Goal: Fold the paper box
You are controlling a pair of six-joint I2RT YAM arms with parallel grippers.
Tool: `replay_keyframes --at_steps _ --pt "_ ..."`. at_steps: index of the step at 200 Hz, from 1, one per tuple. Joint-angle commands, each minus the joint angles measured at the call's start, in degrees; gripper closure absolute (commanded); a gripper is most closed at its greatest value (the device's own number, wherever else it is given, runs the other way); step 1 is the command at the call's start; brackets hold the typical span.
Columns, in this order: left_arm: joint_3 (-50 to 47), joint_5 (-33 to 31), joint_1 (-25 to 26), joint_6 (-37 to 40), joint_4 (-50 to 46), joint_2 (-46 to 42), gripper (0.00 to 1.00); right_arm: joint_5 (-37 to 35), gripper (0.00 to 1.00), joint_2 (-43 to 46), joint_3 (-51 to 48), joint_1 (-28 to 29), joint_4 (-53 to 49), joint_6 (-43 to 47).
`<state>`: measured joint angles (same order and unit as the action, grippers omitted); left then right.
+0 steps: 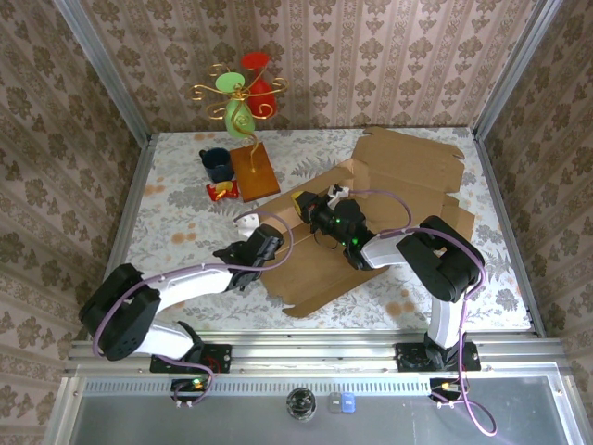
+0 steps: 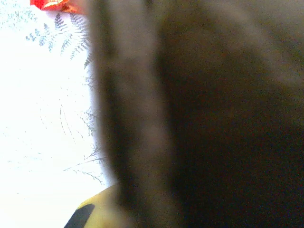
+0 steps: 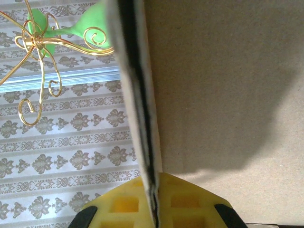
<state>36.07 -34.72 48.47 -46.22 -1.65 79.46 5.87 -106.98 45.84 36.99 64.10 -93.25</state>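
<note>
The paper box (image 1: 408, 176) is a flat brown cardboard blank spread over the middle and right of the table, with its near left panel lifted. My right gripper (image 1: 310, 206) is shut on an upright edge of that cardboard. In the right wrist view its yellow fingers (image 3: 121, 206) pinch the edge where my right gripper (image 3: 154, 209) meets the broad panel of the paper box (image 3: 228, 85). My left gripper (image 1: 267, 237) is at the box's left edge. In the left wrist view the blurred dark paper box (image 2: 190, 118) sits right against the lens, beside one yellow finger (image 2: 97, 211).
A gold wire stand (image 1: 243, 102) with green and red cups rises from a wooden base (image 1: 253, 171) at the back left. Beside it are a dark blue mug (image 1: 217, 164) and a small red and yellow item (image 1: 222, 192). Patterned walls enclose the table.
</note>
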Motion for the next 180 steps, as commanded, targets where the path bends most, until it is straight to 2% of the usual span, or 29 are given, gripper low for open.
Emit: replay_keyframes --at_steps 1,26,53,66,84,92,142,180 --pt "0.8 0.9 0.6 -2.1 -2.5 1.8 1.00 2.3 1.00 0.5 -1.1 0.7 -5.9 -1.5" --pt "0.7 1.0 0.6 -1.8 -1.5 2.4 0.99 2.3 1.00 0.7 -1.1 0.6 -6.2 -1.5" --pt "0.5 1.7 0.6 -1.3 0.2 3.4 0.93 2.4 1.00 0.9 -1.0 0.6 -6.6 -1.5" --pt "0.6 2.1 0.5 -1.2 0.5 3.8 0.88 2.4 1.00 0.8 -1.0 0.6 -6.5 -1.5" --pt "0.7 2.0 0.3 -1.2 0.6 4.3 0.76 2.3 1.00 0.9 -0.9 0.6 -6.7 -1.5" --pt "0.7 2.1 0.2 -1.1 0.5 4.4 0.74 2.2 1.00 1.0 -0.8 0.6 -6.8 -1.6" --pt "0.2 2.6 -1.3 0.1 2.3 5.4 0.79 2.0 1.00 1.3 -0.8 0.6 -7.1 -1.5" --pt "1.2 1.8 -1.4 0.2 1.4 5.8 0.97 2.0 1.00 1.4 -0.4 0.6 -7.8 -1.5"
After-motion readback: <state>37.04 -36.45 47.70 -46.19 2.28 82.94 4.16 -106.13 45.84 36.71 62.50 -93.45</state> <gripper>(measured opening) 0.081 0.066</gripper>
